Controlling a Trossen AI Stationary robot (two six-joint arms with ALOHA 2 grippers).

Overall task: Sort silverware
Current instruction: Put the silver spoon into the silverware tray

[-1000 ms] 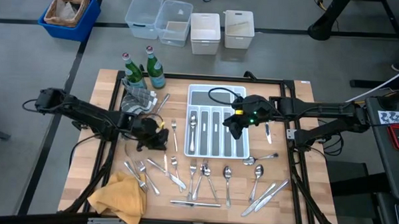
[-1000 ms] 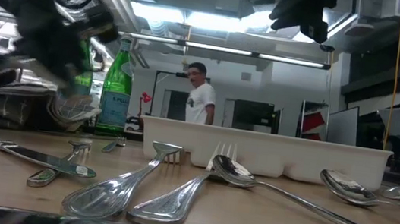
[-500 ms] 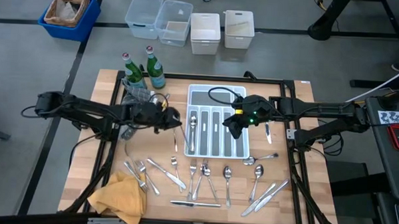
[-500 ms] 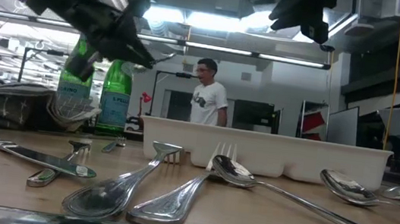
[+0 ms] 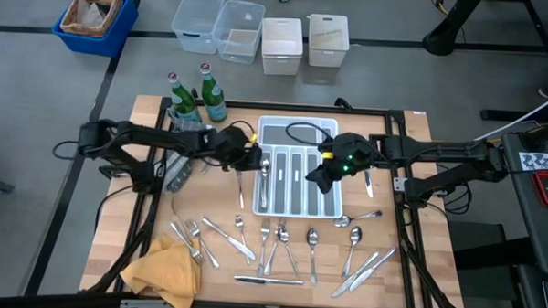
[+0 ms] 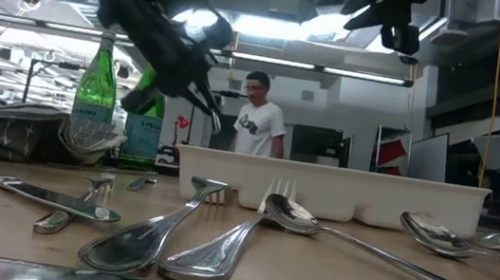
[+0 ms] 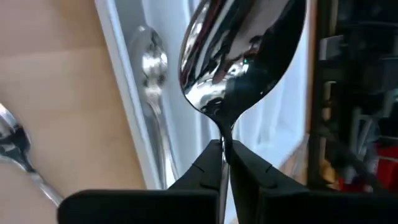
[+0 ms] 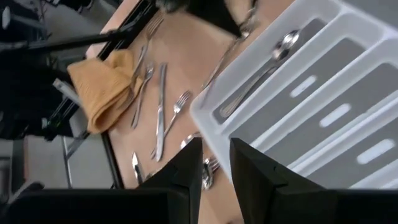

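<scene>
- While most of the silverware (image 5: 280, 246) is lying loose on the table (image 5: 416, 260) in front of the tray (image 5: 331, 209), the sorting is looking barely begun: only one spoon (image 5: 264, 176) is showing in the tray's leftmost long slot, and the other slots are appearing bare.
- The left gripper (image 5: 252, 158) is hanging at the tray's left edge, its fingers (image 7: 208, 168) clamped on the neck of a second spoon (image 7: 239, 53), bowl pointing over the tray just beside the one already in place.
- The right gripper (image 5: 321, 177) is waiting above the tray's right half, fingers parted with a gap between them and nothing in it.
- A few pieces are lying off to the tray's right, including a knife (image 5: 368, 183) and a spoon near the corner (image 5: 363, 216); forks (image 5: 191, 238) are sitting near the yellow cloth (image 5: 165, 269).
- By my judgement, nearly all forks, knives and spoons are remaining to be picked up and slotted.
</scene>
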